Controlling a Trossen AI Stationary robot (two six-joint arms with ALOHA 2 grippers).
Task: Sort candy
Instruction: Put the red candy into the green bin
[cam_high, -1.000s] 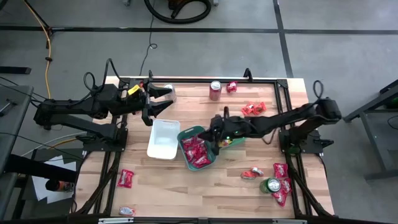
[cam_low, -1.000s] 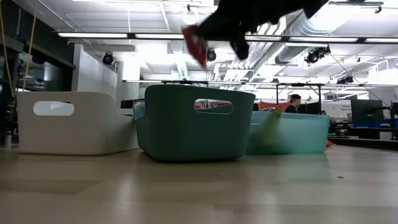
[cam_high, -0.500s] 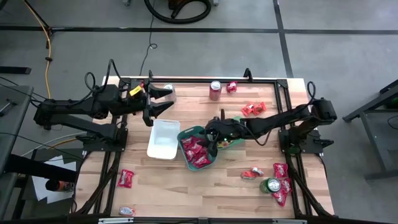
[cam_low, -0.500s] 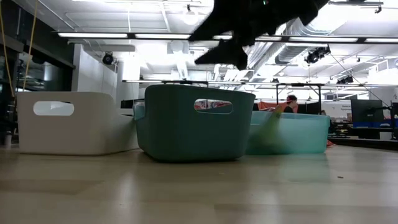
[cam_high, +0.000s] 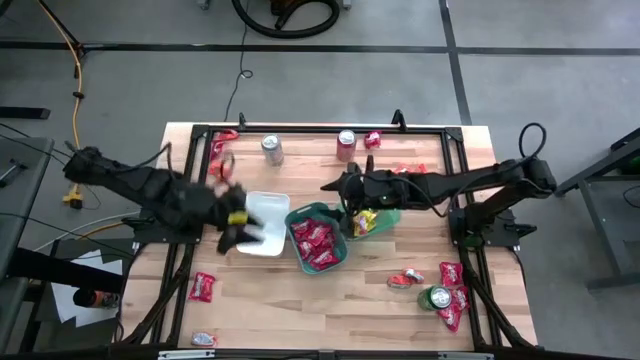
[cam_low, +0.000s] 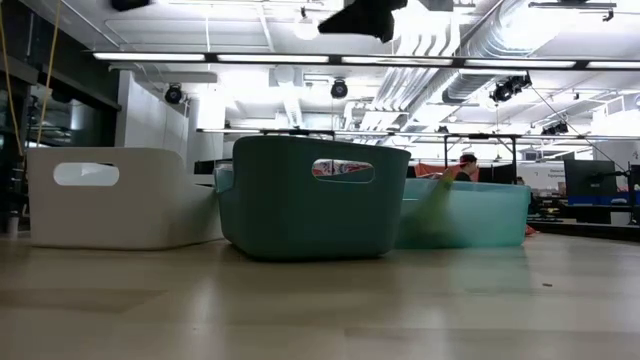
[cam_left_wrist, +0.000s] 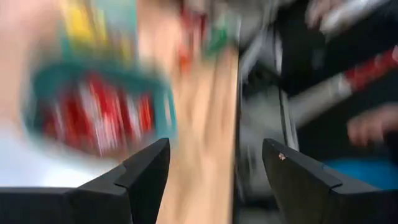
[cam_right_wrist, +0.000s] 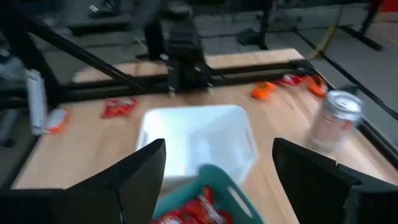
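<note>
**Clerk:** Item one, far left?

**Arm:** My left gripper (cam_high: 232, 228), over the near-left corner of the white tray (cam_high: 270, 205). Jaws apart, nothing between them. The white tray looks bare as far as I can see.

**Clerk:** Loose stock on that side?

**Arm:** One red packet (cam_high: 203, 287) on the table nearer the front edge, a smaller one (cam_high: 204, 340) at the very front. Untouched, both well apart from any tray.

**Clerk:** Centre?

**Arm:** Teal tray (cam_high: 338, 252), red candy (cam_high: 314, 240) piled inside. Just beside it a paler green tray (cam_high: 387, 215), holding yellow candy (cam_high: 362, 222).

**Clerk:** Your other hand?

**Arm:** My right gripper (cam_high: 333, 185), above the table just behind the teal tray. Jaws apart, empty.

**Clerk:** Far right?

**Arm:** More red packets (cam_high: 453, 296) near the green can (cam_high: 434, 297), front right. A few more lie at the back by the red can (cam_high: 346, 145).

**Clerk:** Step in hand?

**Arm:** Between picks, I judge: both hands free, sorting partly done. Next calls for lowering open jaws squarely over one flat loose packet and closing low enough to catch its crinkled edge.
</note>
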